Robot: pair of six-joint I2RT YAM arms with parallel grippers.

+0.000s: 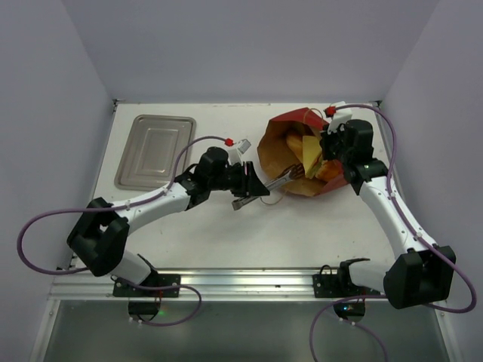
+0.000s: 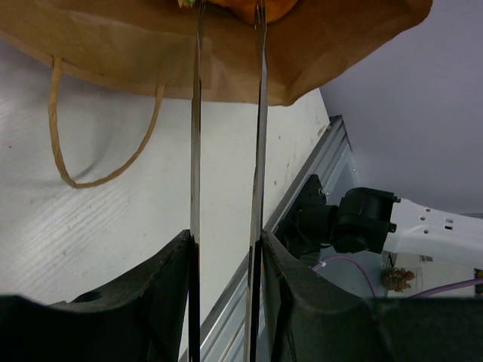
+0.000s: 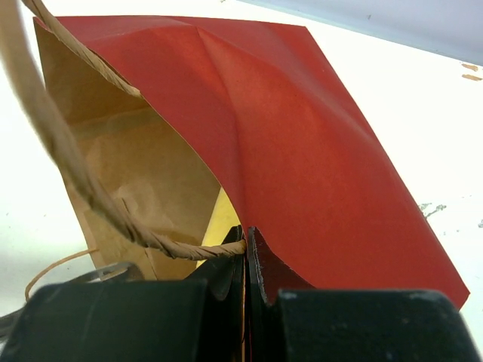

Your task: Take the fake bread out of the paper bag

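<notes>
The red paper bag (image 1: 281,130) lies on its side at the back right, its brown mouth open toward the left. Yellow and orange fake bread (image 1: 303,154) shows inside it. My left gripper (image 1: 253,185), part open, holds metal tongs (image 1: 282,178), whose tips reach into the bag's mouth. In the left wrist view the tongs' two arms (image 2: 198,151) run from between my left gripper's jaws (image 2: 225,241) up to the bag (image 2: 324,53), with an orange piece (image 2: 256,7) at their tips. My right gripper (image 1: 336,148) is shut on the bag's rim (image 3: 302,136), pinching it in the right wrist view (image 3: 247,243); a yellow piece (image 3: 221,220) shows beside it.
A shallow steel tray (image 1: 130,173) sits at the back left. The bag's string handles hang loose (image 2: 60,143) (image 3: 45,143). Grey walls close in the table on three sides. The metal rail with the arm bases (image 1: 249,280) runs along the near edge.
</notes>
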